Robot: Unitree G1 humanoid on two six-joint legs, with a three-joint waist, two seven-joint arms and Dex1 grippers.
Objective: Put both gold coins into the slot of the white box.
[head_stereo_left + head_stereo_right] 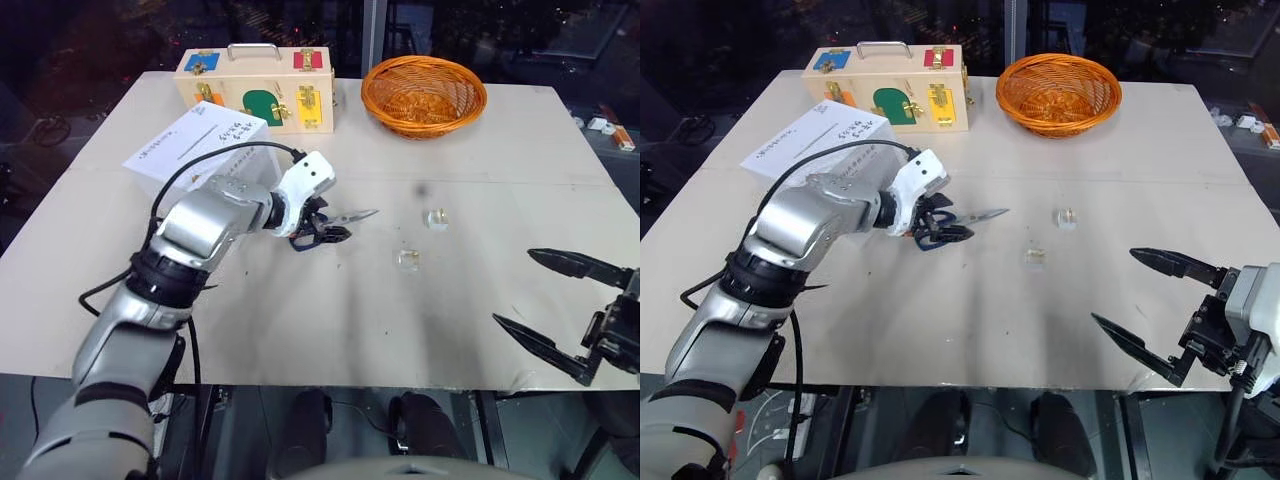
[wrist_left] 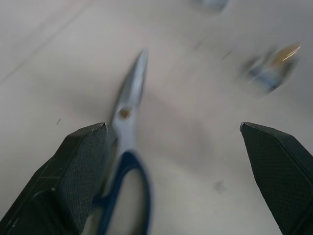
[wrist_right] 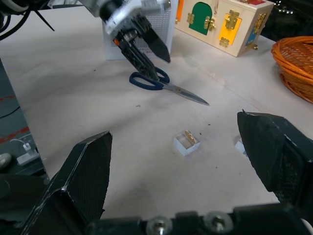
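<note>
The left gripper (image 3: 146,51) hangs with its two black fingers spread wide and empty directly over the blue-handled steel scissors (image 3: 166,84), which lie flat on the pale beige table (image 1: 300,330). The right gripper (image 1: 560,315) is likewise spread wide and empty, hovering near the table's front right edge, well apart from everything else. The two gold coins each stand on edge in a small clear block: the nearer gold coin (image 3: 190,137) in the middle of the table, the farther gold coin (image 1: 436,217) just beyond it toward the woven orange wicker basket (image 1: 424,93). Both coins lie between the two grippers, and neither is touched. The white cardboard box (image 1: 195,148) sits behind the left forearm; its thin dark slot (image 1: 197,139) faces upward, and the left arm's black cable arcs over its near corner. The pale wooden latch case (image 1: 257,88) stands beyond the box. Risk assessment: no coin has been deposited. The left gripper is aligned with the scissors rather than a coin, so closing here would likely seize or shove the wrong object. A sweeping move toward the coins could drag the scissors into the nearer block and topple it. The coins are small and thin, so an off-centre pinch may flick one away or lift the clear block with it. The cable could also snag the box and displace the slot.
</note>
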